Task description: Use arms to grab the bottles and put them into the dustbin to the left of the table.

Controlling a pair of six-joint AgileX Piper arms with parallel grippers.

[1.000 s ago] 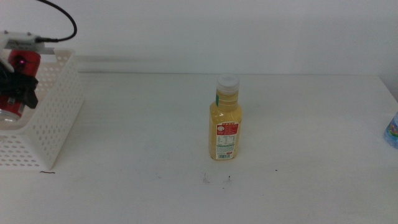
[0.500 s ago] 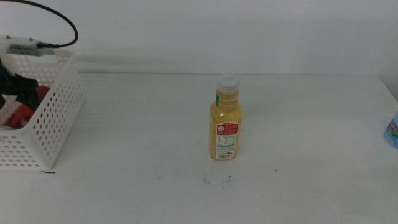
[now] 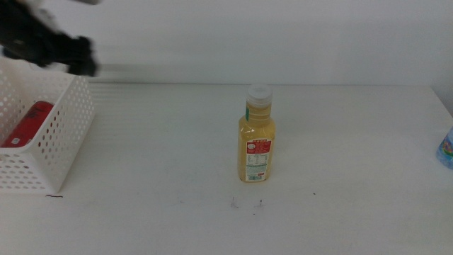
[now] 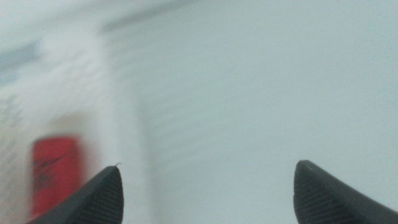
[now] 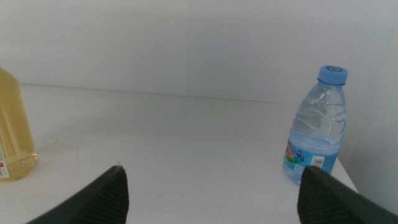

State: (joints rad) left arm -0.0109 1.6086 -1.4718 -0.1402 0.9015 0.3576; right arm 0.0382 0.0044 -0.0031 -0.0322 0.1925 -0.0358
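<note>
the right gripper (image 5: pixel 211 193) waits well above the table (image 3: pixel 354 212) with its jaws spread and nothing between them; the water bottle (image 5: pixel 316 126) stands upright beyond its one jaw, and the yellow juice bottle (image 3: pixel 257 134) stands upright past the other, mid-table. far off at the table's left end, the left gripper (image 3: pixel 53 46) is a dark blur above the dustbin (image 3: pixel 60 138), jaws wide apart and empty in its wrist view. below it and to one side, the red soda can (image 3: pixel 27 124) lies on its side inside the dustbin.
</note>
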